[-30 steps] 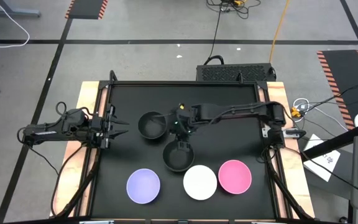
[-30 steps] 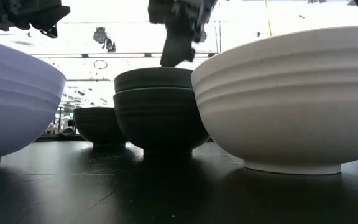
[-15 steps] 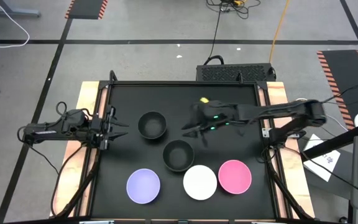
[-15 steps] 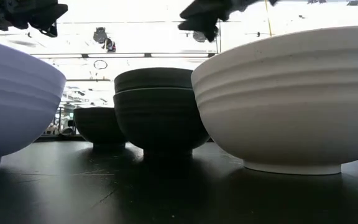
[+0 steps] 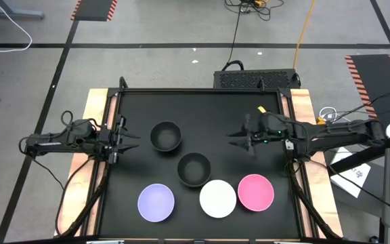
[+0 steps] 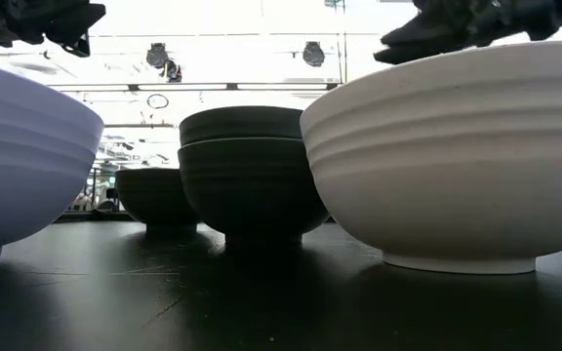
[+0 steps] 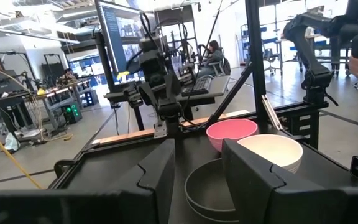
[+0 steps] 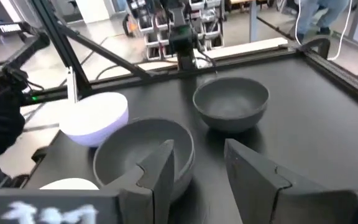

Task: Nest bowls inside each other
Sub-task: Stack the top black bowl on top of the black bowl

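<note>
Two black bowls sit nested as one stack [image 5: 194, 169] [image 6: 242, 166] [image 8: 145, 155] mid-table, resting on the lower bowl's foot. A third black bowl [image 5: 166, 135] [image 8: 232, 102] [image 7: 213, 193] stands alone behind it. The lavender bowl [image 5: 156, 202] [image 8: 95, 118], white bowl [image 5: 218, 198] [image 6: 457, 156] and pink bowl [image 5: 256, 192] [image 7: 232, 132] stand in a row along the near side. My right gripper [image 5: 239, 140] [image 8: 201, 165] hovers open, right of the stack. My left gripper [image 5: 131, 141] [image 7: 201, 168] waits open at the left side, facing the lone black bowl.
The black table top has raised frame rails [image 5: 286, 115] along its left and right sides. There is bare table between the right gripper and the far edge [image 5: 202, 102]. Beyond the table, the room holds desks, screens and people.
My right gripper has drawn away from above the black stack toward the table's right edge, rising out of the space over the bowls. The stack of two black bowls stays as it was. No bowl has shifted.
</note>
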Robot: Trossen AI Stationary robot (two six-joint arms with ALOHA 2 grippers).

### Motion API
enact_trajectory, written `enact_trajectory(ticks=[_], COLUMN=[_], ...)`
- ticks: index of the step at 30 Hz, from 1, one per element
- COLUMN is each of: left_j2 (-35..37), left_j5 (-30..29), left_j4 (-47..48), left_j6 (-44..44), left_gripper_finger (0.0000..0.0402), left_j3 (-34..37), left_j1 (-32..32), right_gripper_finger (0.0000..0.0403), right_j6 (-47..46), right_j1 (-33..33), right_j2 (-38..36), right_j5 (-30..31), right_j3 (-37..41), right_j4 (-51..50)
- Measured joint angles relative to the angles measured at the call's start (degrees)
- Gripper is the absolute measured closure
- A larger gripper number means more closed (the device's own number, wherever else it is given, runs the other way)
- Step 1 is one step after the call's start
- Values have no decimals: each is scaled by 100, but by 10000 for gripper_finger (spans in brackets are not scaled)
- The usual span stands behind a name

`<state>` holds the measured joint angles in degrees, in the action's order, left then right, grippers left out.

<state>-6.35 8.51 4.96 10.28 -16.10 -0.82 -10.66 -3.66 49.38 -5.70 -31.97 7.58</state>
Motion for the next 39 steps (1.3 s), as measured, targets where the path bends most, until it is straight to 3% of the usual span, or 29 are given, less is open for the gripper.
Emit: enact_trajectory(ticks=[8, 16, 25, 31, 39], left_j2=[-2, 0, -197, -1089, -2878], left_j5=[-21, -458, -2366, -2851, -3270], left_j4=[0, -248, -793, 90, 1387], left_j6=[169, 317, 493, 314, -243], left_gripper_finger=[266, 266, 266, 258, 190], left_j3=[0, 0, -159, -1202, -2547], left_j1=[0, 0, -23, -349, -1354], right_gripper_finger=[268, 268, 268, 268, 268], right_j6=[19, -158, -183, -29, 86], right_j1=[263, 415, 415, 415, 415], right_j2=[-758, -1845, -2343, -2376, -2437], right_j5=[13, 318, 420, 422, 418], right_j3=[706, 1722, 2137, 2138, 2138], right_j4=[175, 618, 828, 805, 640])
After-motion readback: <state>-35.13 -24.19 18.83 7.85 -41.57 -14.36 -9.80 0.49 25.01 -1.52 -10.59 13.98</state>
